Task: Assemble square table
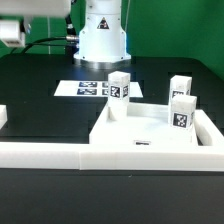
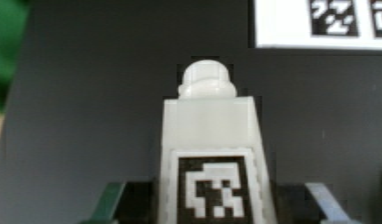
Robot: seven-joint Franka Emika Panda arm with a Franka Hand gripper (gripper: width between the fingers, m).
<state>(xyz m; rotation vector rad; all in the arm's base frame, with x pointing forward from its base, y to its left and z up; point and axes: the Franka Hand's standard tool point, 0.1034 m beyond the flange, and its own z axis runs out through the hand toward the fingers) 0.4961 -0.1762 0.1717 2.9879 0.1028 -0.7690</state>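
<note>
Jaws grasping one leg block (image 2: 209,150) above the counter (image 1: 40,110); three leg blocks (image 1: 119,87) stand on the square slab (image 1: 130,128), apparently fitted; one remains.

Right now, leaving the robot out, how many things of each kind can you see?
Leg: 4 (three in the exterior view, one in the wrist view)
Slab: 1
Rail: 1
Marker board: 1
Total: 7
</note>
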